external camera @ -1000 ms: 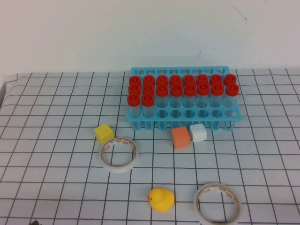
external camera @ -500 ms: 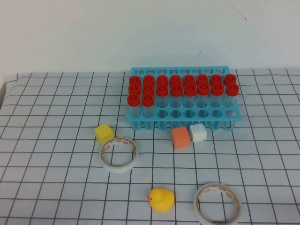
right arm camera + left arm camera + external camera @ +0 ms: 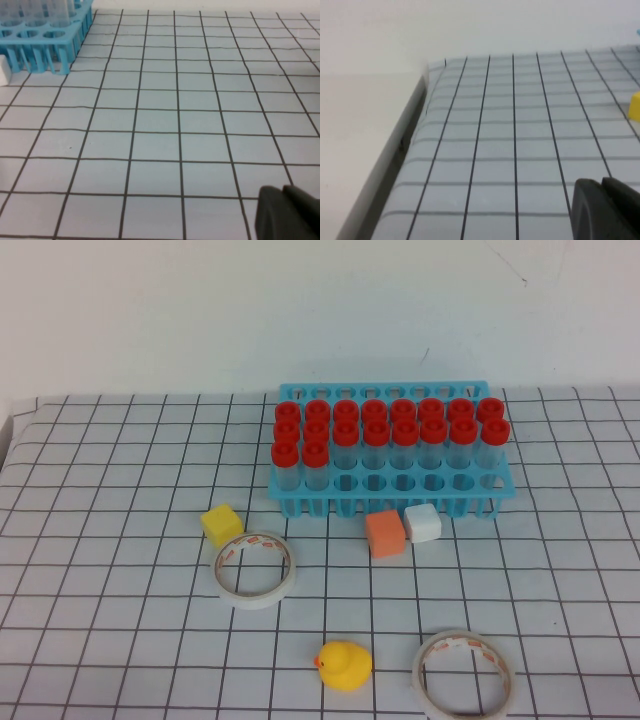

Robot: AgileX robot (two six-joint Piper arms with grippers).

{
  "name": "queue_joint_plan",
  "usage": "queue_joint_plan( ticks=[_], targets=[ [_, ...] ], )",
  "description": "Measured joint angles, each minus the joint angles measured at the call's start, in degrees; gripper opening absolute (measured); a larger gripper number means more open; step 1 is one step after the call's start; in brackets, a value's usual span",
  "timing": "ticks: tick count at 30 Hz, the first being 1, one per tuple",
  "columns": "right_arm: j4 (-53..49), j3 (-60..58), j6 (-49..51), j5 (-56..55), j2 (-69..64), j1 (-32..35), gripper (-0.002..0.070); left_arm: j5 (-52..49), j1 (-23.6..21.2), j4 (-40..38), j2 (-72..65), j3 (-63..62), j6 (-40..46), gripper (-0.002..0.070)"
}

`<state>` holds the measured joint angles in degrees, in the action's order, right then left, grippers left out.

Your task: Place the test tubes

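Upright, tubes; left gripper, right gripper low.

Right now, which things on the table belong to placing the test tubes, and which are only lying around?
For the job: test tubes; blue rack; left gripper, shut, near the table's left edge; right gripper, shut, right of the blue rack.

Lying about: yellow cube; orange cube; white cube; left tape roll; right tape roll; rubber duck.
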<state>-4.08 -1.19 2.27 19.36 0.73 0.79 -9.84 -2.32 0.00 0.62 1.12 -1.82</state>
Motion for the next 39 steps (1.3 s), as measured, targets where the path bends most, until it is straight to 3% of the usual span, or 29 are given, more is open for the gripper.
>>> queue_joint_plan(
  ticks=[7,39],
  targets=[
    [0.00,0.00,0.00,0.02,0.00,0.00,-0.0001,-7.52,0.00,0.00,0.10,-0.11,1.13,-0.0001],
    [-0.04,0.09,0.00,0.12,0.00,0.00,-0.0001,-7.90,0.00,0.00,0.10,-0.11,1.26,-0.0001]
  ],
)
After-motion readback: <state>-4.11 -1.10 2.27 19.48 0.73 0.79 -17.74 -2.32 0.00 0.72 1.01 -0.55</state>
